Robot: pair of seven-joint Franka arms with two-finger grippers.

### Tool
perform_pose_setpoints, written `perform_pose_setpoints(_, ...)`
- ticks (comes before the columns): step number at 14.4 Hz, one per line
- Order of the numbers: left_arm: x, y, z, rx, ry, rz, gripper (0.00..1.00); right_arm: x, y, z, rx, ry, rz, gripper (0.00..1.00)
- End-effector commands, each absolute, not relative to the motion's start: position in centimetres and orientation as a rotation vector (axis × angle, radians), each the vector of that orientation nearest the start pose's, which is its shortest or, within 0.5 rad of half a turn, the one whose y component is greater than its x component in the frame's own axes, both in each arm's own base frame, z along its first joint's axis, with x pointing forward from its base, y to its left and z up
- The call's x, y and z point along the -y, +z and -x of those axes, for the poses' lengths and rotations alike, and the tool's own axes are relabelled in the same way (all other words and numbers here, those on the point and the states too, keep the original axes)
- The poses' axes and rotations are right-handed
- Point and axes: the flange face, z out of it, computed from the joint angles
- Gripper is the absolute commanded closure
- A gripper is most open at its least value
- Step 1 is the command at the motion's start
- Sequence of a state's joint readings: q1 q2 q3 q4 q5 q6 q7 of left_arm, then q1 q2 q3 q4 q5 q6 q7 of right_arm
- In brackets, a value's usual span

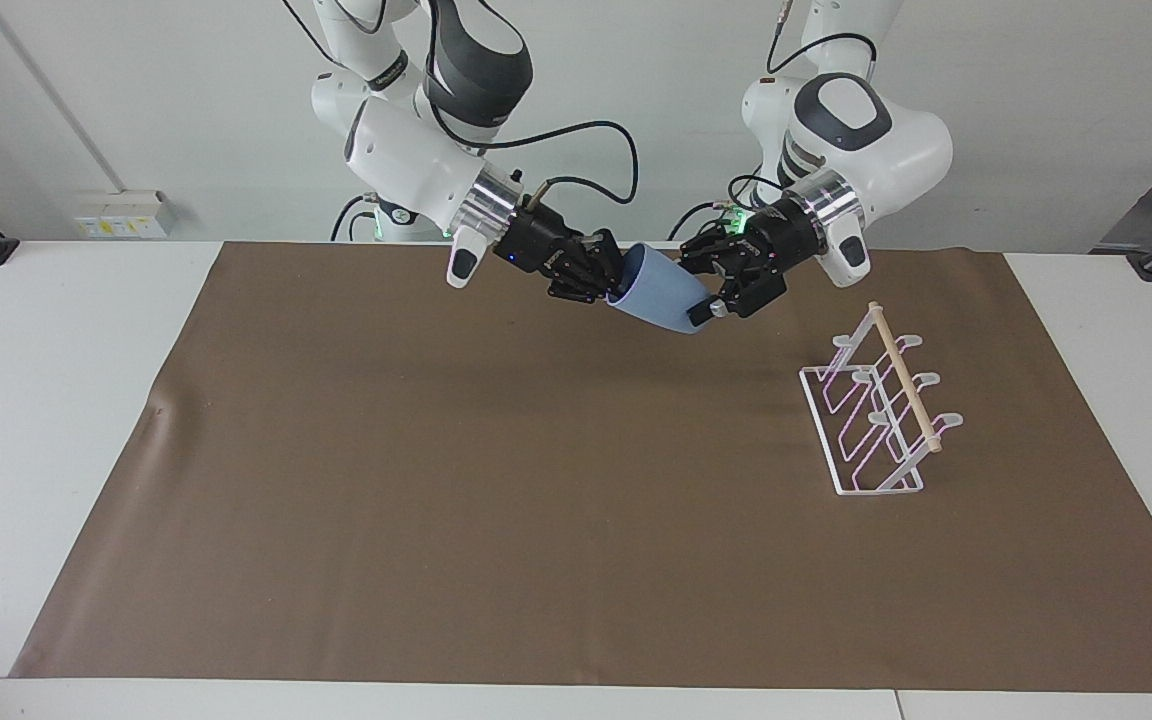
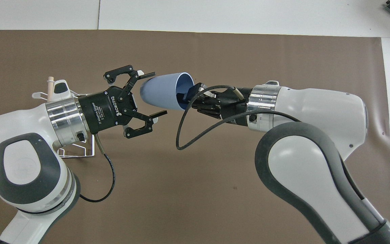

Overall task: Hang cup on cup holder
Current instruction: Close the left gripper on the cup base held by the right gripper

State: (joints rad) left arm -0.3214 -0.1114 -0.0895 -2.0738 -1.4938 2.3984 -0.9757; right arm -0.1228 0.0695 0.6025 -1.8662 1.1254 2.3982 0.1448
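On a white table lies a wide, matte brown mat, smooth but for a small pucker at its edge toward the right arm's end. High above the mat, the right gripper, black and angular at the tip of a glossy white arm with a ribbed metal wrist ring, is clamped on the rim of the small light-blue plastic cup, one finger reaching inside the mouth. The cup is a smooth, handleless tumbler held in the air on its side, its wide mouth turned toward the right gripper and its narrower base pointing at the left gripper.

The left gripper has its black linkage fingers spread wide around the cup's base end; whether a fingertip touches the plastic cannot be told.

Toward the left arm's end of the table, about as far from the robots as the grippers, stands the cup holder, a thin white wire rack with slanted looped prongs ending in flat rounded tips and a pale round wooden dowel along its top. It stands on the mat, well apart from the cup. From overhead the holder is mostly hidden under the left arm.
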Motion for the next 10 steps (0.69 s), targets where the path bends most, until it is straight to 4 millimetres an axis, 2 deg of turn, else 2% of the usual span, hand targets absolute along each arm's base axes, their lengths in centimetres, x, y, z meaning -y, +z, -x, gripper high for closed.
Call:
perform_pose_setpoints(1, 23.61, 53.38, -51.38, -1.373, -0.538, -1.38, 0.13, -28.52, 54.06, -55.09, -0.418, -0.106, 2.044, 1.0)
perform_pose_setpoints(3, 23.6, 53.46, -51.41, -1.374, -0.53, -1.379, 0.41, -28.52, 54.06, -55.09, -0.419, -0.106, 2.042, 1.0)
perform_pose_setpoints(4, 23.61, 53.54, -51.42, -1.372, -0.528, -1.38, 0.59, -28.52, 54.06, -55.09, -0.418, -0.106, 2.044, 1.0)
perform_pose_setpoints(5, 23.67, 53.43, -51.59, -1.372, -0.527, -1.384, 0.88, -28.52, 54.06, -55.09, -0.418, -0.106, 2.044, 1.0)
perform_pose_setpoints(6, 23.85, 53.58, -51.6, -1.361, -0.52, -1.391, 1.0, -28.52, 54.06, -55.09, -0.418, -0.106, 2.044, 1.0)
perform_pose_setpoints(10, 24.31, 53.57, -51.45, -1.348, -0.51, -1.409, 1.0, -28.44, 54.06, -55.13, -0.421, -0.107, 2.042, 1.0)
